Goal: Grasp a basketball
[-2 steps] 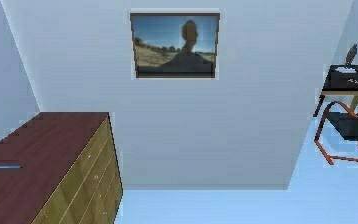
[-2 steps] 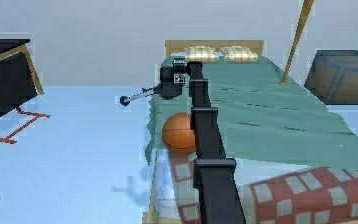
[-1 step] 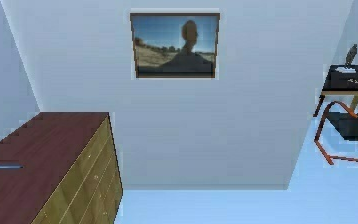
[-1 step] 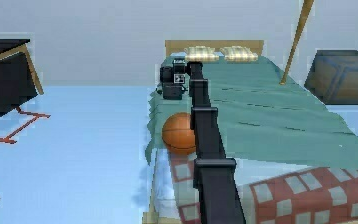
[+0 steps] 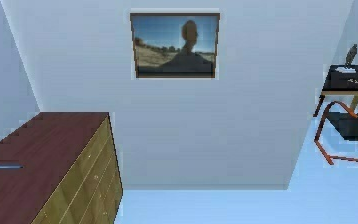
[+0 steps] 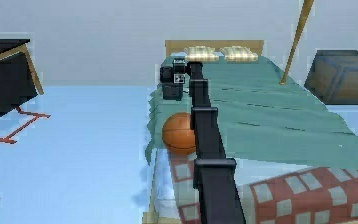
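Note:
An orange basketball (image 6: 177, 133) lies on a bed with a green blanket (image 6: 277, 115), near the bed's left edge in the arm side view. The dark arm bar (image 6: 209, 150) rises from the bottom edge and passes just right of the ball. The gripper (image 6: 171, 86) stands farther up the picture, past the ball, near the pillows end of the bed. The bed lies at and behind the gripper's far end, so I cannot tell whether it holds anything.
Two pillows (image 6: 212, 53) rest against a wooden headboard (image 6: 215, 44), and a red checked cover (image 6: 297, 195) lies at the bed's near end. A dark chest (image 6: 339, 75) stands at the right and a black desk (image 6: 9, 75) at the left. Ahead are a wooden dresser (image 5: 57, 170), a framed picture (image 5: 175, 44), and a desk with a chair (image 5: 347, 125).

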